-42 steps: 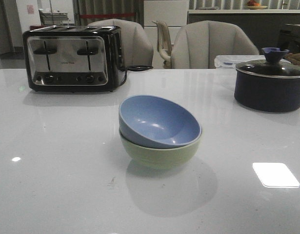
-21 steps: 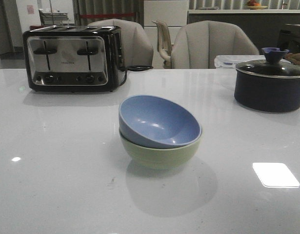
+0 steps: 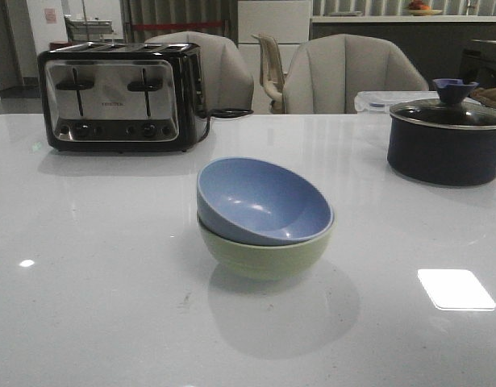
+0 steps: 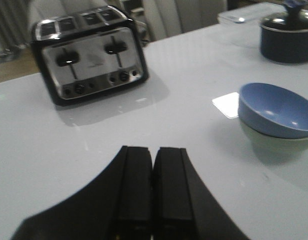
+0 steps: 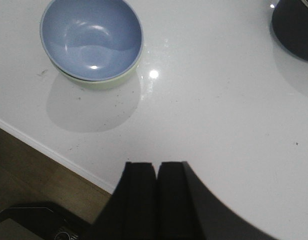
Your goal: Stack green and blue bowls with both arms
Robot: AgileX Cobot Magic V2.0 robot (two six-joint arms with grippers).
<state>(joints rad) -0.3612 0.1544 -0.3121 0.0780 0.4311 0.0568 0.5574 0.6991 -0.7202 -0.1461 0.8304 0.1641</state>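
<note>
- With the blue bowl (image 3: 262, 201) nested tilted inside the green bowl (image 3: 264, 254) mid-bench (image 3: 94, 266), stacking looks done.
- Left claw (image 4: 152, 192) and right claw (image 5: 157, 195): both closed, empty, well clear.
- Best leave the stack untouched.

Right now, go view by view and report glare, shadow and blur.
Front view: brightly lit, a bright glare patch on the table, soft shadow under the green bowl. Left wrist view: slightly blurred toaster. Right wrist view: highlights inside the blue bowl.
</note>
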